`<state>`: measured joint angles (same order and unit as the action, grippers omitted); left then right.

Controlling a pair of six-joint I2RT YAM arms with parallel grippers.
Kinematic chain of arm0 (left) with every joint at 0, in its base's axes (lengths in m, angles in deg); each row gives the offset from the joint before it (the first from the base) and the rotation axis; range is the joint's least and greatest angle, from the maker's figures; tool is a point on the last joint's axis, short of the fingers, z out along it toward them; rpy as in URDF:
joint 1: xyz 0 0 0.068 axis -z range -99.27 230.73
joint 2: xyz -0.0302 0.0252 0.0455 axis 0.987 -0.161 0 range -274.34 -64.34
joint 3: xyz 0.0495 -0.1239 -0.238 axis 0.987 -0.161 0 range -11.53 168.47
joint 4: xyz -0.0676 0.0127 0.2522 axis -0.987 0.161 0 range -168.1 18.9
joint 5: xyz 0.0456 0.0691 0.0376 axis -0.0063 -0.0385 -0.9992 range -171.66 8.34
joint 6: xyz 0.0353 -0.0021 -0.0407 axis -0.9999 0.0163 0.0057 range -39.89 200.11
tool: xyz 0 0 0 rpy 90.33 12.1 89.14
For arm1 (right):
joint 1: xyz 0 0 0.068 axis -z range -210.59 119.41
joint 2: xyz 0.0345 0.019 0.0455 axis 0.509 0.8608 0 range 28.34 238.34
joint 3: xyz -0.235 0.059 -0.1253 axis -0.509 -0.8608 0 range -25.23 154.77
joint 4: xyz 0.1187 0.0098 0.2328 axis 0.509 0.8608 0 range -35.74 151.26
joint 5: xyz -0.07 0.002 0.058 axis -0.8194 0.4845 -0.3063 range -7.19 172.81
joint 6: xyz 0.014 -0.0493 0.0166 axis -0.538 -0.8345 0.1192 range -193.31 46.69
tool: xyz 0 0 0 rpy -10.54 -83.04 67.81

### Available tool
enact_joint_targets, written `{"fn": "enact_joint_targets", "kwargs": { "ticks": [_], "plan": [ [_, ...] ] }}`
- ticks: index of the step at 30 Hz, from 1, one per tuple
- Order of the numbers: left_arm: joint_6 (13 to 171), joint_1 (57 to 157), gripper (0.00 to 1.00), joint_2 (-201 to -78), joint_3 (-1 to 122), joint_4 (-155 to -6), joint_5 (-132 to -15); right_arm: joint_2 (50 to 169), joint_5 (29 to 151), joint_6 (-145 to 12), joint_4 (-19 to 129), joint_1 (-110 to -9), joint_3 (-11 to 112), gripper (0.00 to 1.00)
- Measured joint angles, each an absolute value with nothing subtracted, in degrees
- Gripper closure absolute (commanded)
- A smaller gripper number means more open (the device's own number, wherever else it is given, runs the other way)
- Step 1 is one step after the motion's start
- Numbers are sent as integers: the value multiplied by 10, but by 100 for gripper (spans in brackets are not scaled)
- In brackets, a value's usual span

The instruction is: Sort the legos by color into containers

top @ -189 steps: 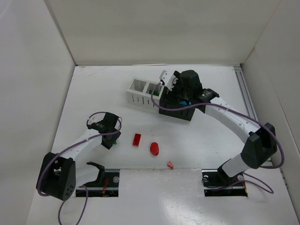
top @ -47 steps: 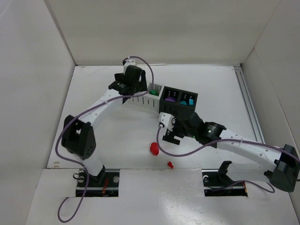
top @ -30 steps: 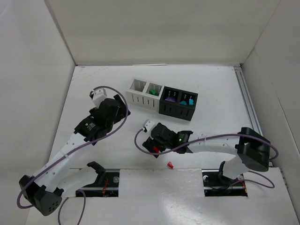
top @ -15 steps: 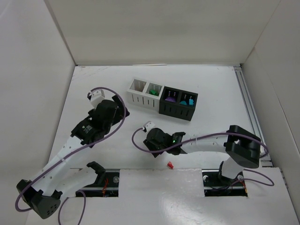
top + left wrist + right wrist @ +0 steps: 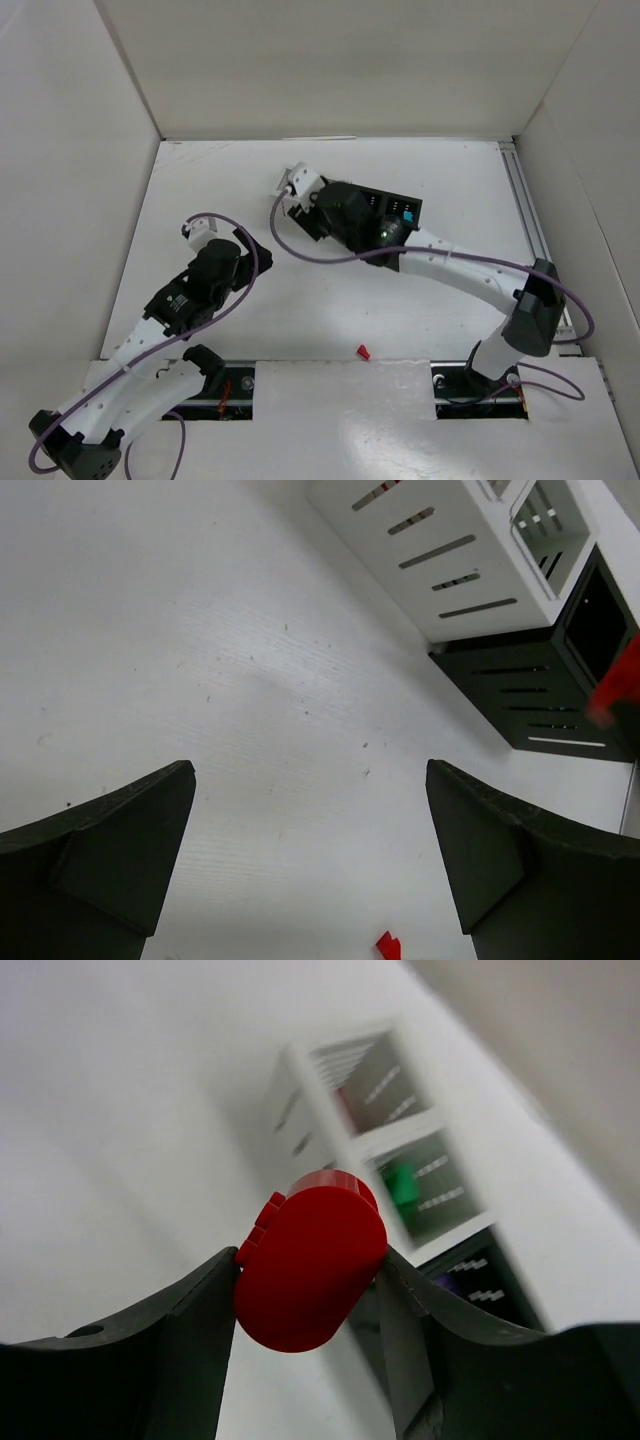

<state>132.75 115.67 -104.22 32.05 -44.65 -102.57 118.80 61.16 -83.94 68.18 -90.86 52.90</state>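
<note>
Over the white end of the containers (image 5: pixel 310 1110), the right end effector (image 5: pixel 305 1260) pinches a red oval lego (image 5: pixel 312 1265) tight between its fingers. At roughly 7 o'clock from that row, the left end effector (image 5: pixel 310 820) hovers spread wide, holding nothing. A small red lego (image 5: pixel 363 352) lies on the desk (image 5: pixel 200 180) at the row's 6 o'clock.

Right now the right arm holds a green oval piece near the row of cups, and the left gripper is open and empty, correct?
Not quite: the oval lego is red, not green. The right wrist view shows it clamped in the right gripper, with the containers just beyond. The left gripper is indeed open and empty.
</note>
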Motion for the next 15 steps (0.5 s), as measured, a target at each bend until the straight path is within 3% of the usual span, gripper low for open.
{"fn": "enact_joint_targets", "kwargs": {
  "ticks": [5, 12, 15],
  "plan": [
    [1340, 1157, 1, -1047, 293, -450, -1005, 1285, 671, -943, 653, -809, 670, 70],
    [1347, 1157, 1, -1052, 282, -457, -989, 1458, 758, -1010, 653, -758, 818, 70],
    [1347, 1157, 1, -1052, 281, -462, -982, 1509, 789, -1021, 654, -746, 848, 66]
  ]
}}
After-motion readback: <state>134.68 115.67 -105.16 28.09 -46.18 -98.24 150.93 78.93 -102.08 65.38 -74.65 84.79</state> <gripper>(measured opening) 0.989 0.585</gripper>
